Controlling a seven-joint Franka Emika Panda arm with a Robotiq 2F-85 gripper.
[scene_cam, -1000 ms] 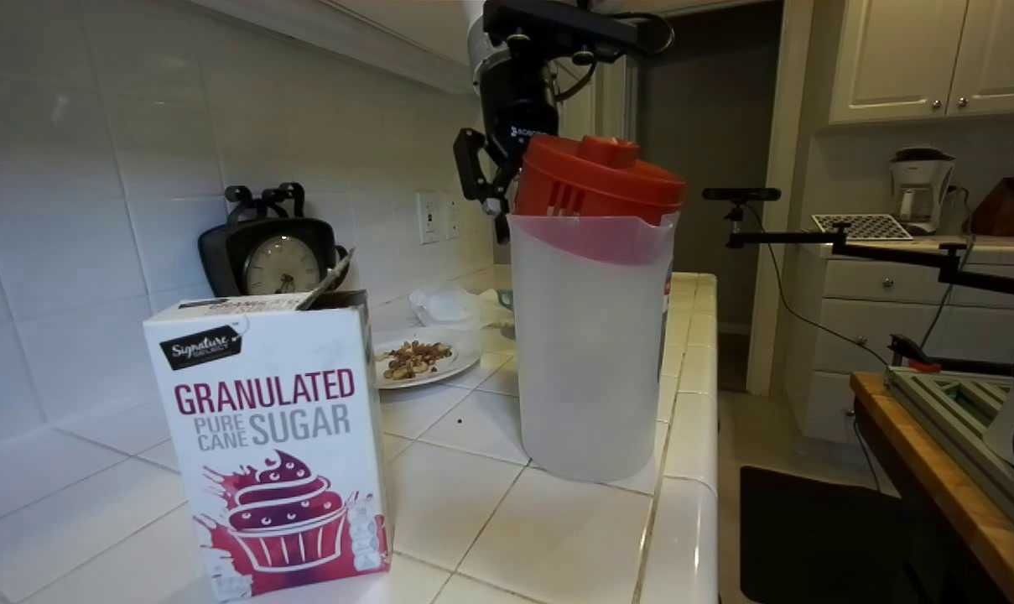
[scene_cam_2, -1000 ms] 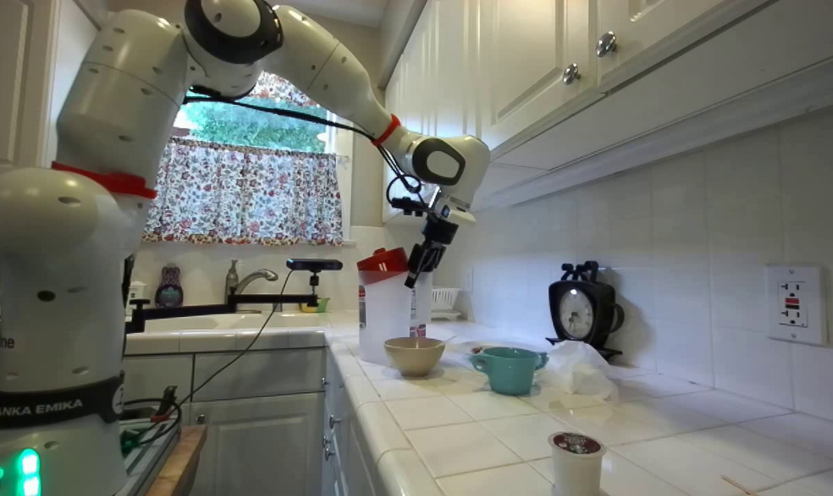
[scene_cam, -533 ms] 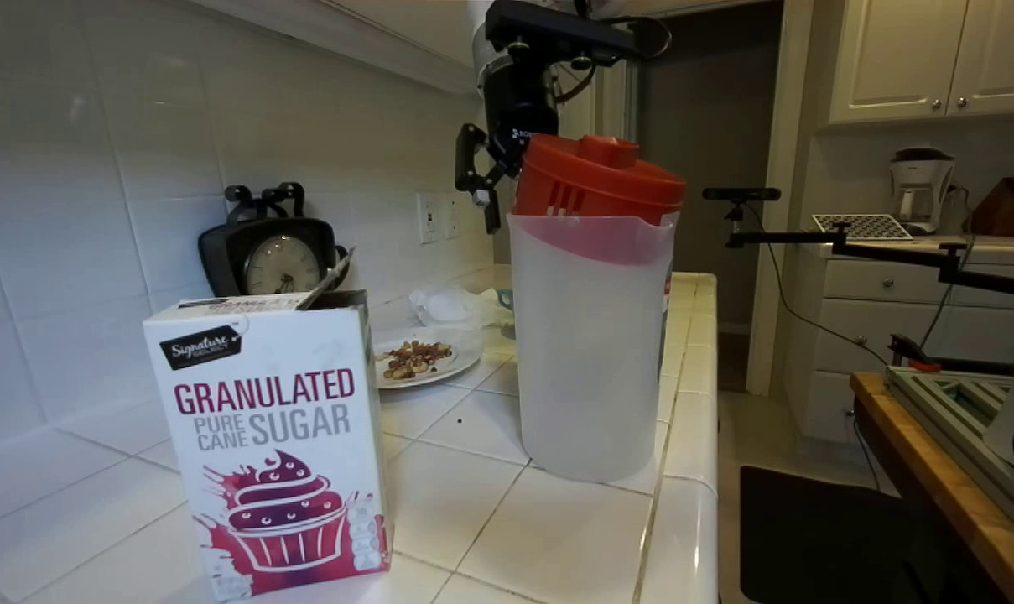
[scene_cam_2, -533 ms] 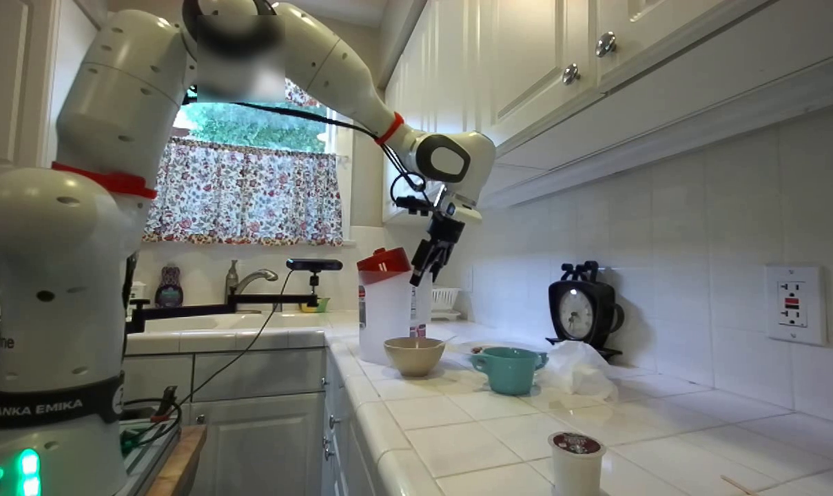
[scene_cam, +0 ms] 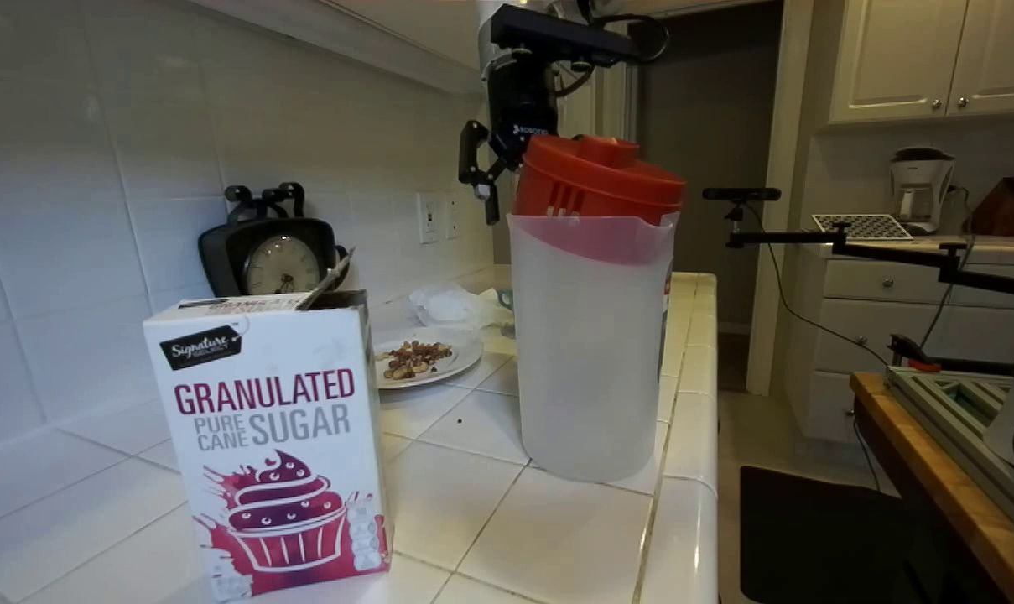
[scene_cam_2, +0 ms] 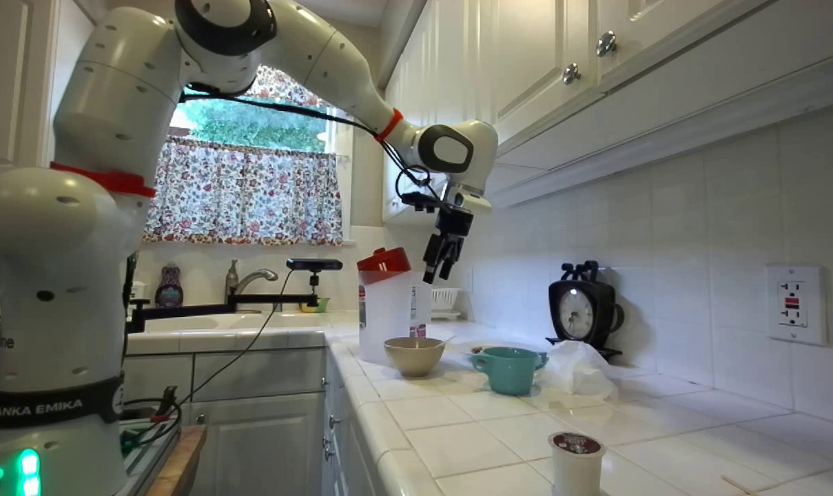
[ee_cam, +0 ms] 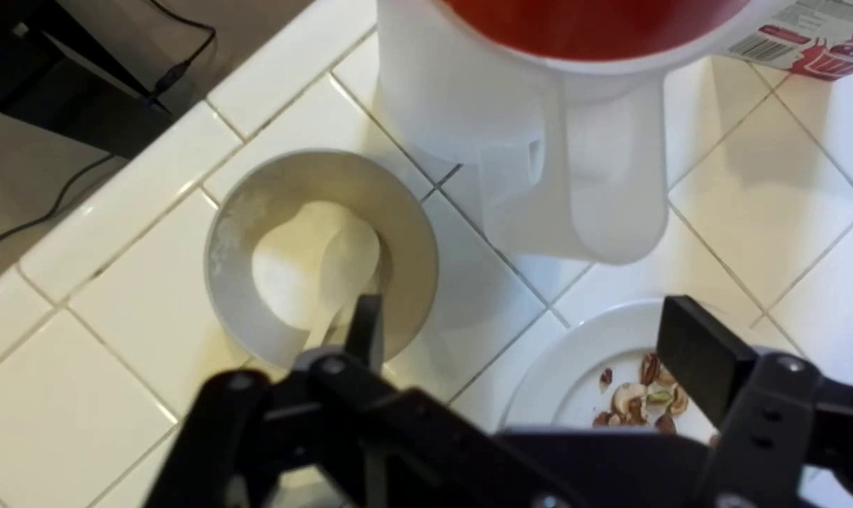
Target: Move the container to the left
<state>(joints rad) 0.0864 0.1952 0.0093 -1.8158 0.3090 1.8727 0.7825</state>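
The container (scene_cam: 586, 352), a tall translucent pitcher with a red lid (scene_cam: 603, 172) tilted in its mouth, stands upright on the tiled counter. In the wrist view its handle (ee_cam: 616, 169) points toward my gripper (ee_cam: 525, 310), beyond the fingertips and apart from them. The jaws are spread wide with nothing between them. An exterior view has the gripper (scene_cam_2: 437, 270) in the air beside the container's upper part (scene_cam_2: 382, 317), on the wall side. From the opposite end, one finger (scene_cam: 491, 208) shows left of the lid; the other is hidden behind it.
A beige bowl (ee_cam: 236, 289) with white powder and a spoon stands close to the container. Nearby are a plate (ee_cam: 574, 346) of nuts, a teal cup (scene_cam_2: 509, 375), crumpled wrap (scene_cam_2: 581, 372) and a sugar box (scene_cam: 272, 445). The counter edge (scene_cam: 691, 419) runs beside the container.
My gripper has risen and drawn away from the container, to the right in an exterior view, and its two fingers now show apart there. The container and its lid have stayed in place.
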